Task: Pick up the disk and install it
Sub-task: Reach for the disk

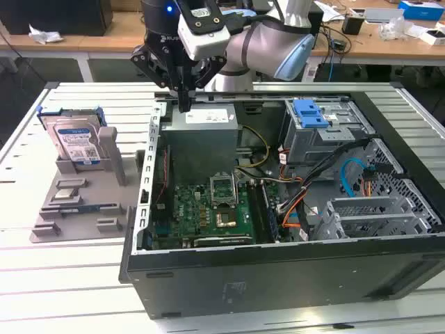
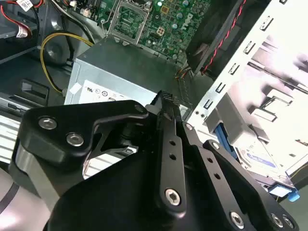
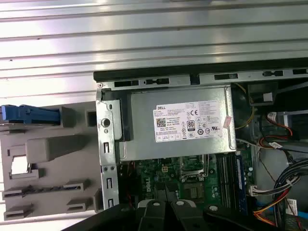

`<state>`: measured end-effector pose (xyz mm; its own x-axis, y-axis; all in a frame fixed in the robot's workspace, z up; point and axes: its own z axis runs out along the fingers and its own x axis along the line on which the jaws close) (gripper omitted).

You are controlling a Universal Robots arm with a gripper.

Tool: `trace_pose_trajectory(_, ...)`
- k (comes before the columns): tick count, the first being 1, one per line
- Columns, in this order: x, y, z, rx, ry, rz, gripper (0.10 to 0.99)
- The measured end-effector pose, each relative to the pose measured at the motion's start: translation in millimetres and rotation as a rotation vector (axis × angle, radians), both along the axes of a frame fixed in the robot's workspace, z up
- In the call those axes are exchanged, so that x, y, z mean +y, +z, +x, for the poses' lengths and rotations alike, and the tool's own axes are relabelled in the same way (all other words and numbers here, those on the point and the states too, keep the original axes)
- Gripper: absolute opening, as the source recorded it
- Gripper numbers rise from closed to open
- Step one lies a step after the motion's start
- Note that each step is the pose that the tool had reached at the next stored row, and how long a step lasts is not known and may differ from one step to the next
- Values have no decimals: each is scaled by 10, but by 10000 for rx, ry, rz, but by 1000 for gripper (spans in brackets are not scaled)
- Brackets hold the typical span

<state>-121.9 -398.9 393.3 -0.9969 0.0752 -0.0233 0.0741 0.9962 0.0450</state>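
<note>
The disk (image 1: pixel 75 139) stands upright in a grey fixture (image 1: pixel 76 198) on the table, at the exterior view's left of the open computer case. It is a silver drive with a white and blue label and blue side rails. In the first wrist view its blue rail (image 3: pixel 29 114) shows edge-on, and in the second wrist view part of its label (image 2: pixel 260 159) shows. My gripper (image 1: pixel 184 104) hangs over the case's back left corner, above the grey power-supply box (image 1: pixel 201 122), well apart from the disk. Its fingers (image 2: pixel 168 125) are shut, with nothing between them.
The open case (image 1: pixel 278 264) holds a green motherboard (image 1: pixel 208 205), orange and black cables (image 1: pixel 299 202) and a drive cage with a bare blue bracket (image 1: pixel 309 113). The slatted table (image 1: pixel 62 278) surrounds it. A desk with clutter (image 1: pixel 389 28) runs behind.
</note>
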Motion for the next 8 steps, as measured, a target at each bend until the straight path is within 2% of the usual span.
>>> trace_pose_trajectory(2,1,0,-11,0,-3,1,106)
trace_pose_trajectory(8,0,0,-158,0,1,0,106)
